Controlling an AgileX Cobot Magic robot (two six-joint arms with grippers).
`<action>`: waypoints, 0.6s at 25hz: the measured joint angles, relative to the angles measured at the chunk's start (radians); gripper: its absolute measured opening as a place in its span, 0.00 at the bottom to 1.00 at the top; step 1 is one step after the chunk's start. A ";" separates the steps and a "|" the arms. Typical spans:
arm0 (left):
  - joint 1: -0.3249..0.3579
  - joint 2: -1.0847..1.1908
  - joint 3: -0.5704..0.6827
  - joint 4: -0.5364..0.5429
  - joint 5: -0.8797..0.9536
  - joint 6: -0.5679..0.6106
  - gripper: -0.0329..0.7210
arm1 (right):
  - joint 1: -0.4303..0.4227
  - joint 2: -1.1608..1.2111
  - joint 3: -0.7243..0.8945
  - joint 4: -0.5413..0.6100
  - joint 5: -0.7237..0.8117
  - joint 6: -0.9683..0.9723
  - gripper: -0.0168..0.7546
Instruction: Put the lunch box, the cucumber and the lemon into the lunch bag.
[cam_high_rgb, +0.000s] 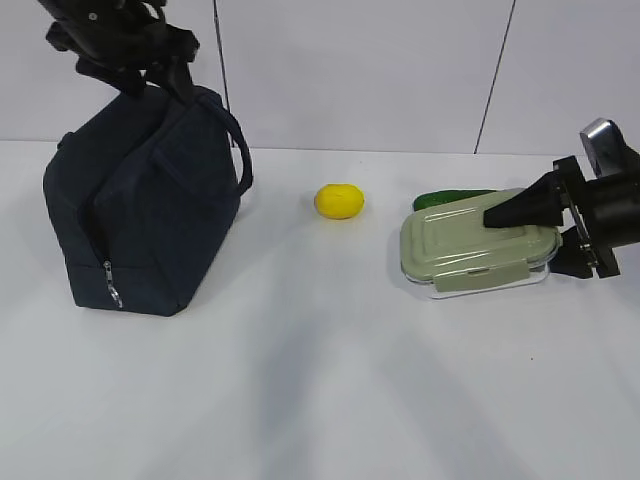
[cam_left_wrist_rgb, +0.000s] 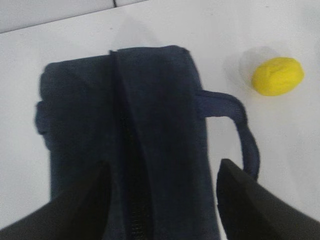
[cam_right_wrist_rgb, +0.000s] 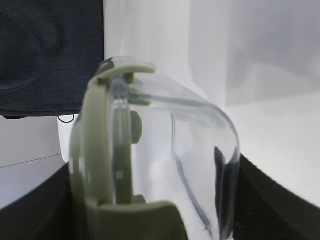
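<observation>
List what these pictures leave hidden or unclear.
- Cucumber: exterior view, mostly hidden behind the lunch box.
- Lunch bag interior: zipper looks shut, nothing inside visible.
- Left gripper: left wrist view, fingertips blurred.
- Right gripper: whether the jaws press the box is unclear; close-up blurred.

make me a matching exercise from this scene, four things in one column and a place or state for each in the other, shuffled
Things:
1. lunch bag
2. lemon
3. cucumber
4. lunch box

Places or states:
A. lying behind the lunch box, mostly hidden by it
B. between the right claw's fingers, one end tilted up off the table
C. alone on the table between bag and box
D. standing at the left, top zipper shut, left claw straddling its top

Pairs: 1-D, 2-C, 3-A, 4-B
</observation>
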 joint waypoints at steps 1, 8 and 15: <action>0.015 0.000 0.000 0.003 0.002 0.000 0.67 | 0.000 0.000 0.000 0.004 0.000 0.000 0.70; 0.102 -0.015 0.000 0.013 0.037 0.000 0.66 | 0.000 0.000 0.000 0.012 0.000 0.004 0.70; 0.174 -0.015 0.000 -0.008 0.108 0.002 0.66 | 0.000 0.000 0.000 0.021 0.000 0.005 0.70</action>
